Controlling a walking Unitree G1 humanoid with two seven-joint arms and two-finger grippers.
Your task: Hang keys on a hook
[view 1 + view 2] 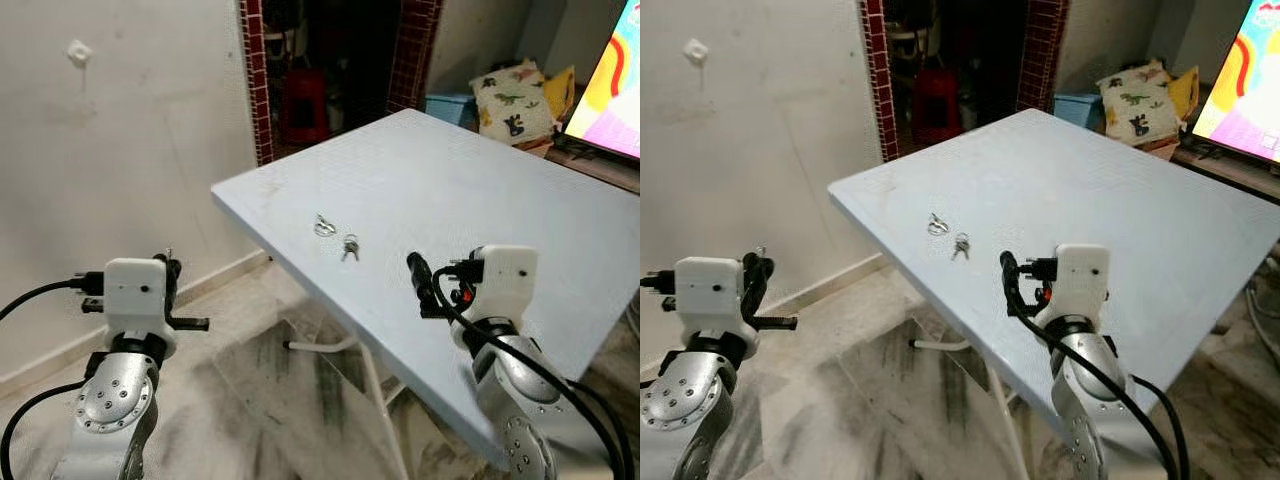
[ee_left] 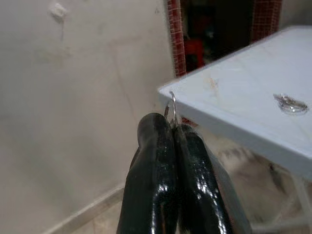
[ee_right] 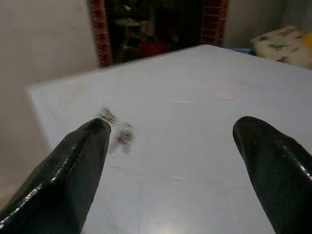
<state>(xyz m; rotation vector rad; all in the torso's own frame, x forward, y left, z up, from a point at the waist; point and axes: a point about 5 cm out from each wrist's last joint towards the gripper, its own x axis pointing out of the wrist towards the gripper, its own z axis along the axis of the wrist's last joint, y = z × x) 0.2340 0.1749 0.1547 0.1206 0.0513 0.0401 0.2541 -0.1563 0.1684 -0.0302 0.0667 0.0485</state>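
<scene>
A small white hook (image 1: 78, 52) is fixed high on the beige wall to my left. My left gripper (image 2: 168, 129) is shut on a thin metal key ring (image 2: 171, 109) that pokes out between its fingertips; it is held low, beside the table's corner and well below the hook. A small bunch of keys (image 1: 350, 247) and a shiny ring-shaped piece (image 1: 323, 227) lie on the light blue table (image 1: 480, 180) near its left edge. Over the table's front part, my right gripper (image 1: 420, 280) is open and holds nothing, pointing toward those keys (image 3: 126, 135).
A dark doorway with red brick jambs (image 1: 255, 80) opens behind the table, a red stool (image 1: 303, 100) inside. Cushions (image 1: 512, 100) and a bright screen (image 1: 615, 90) are at the far right. The table's white legs (image 1: 370, 370) stand on the marble floor between my arms.
</scene>
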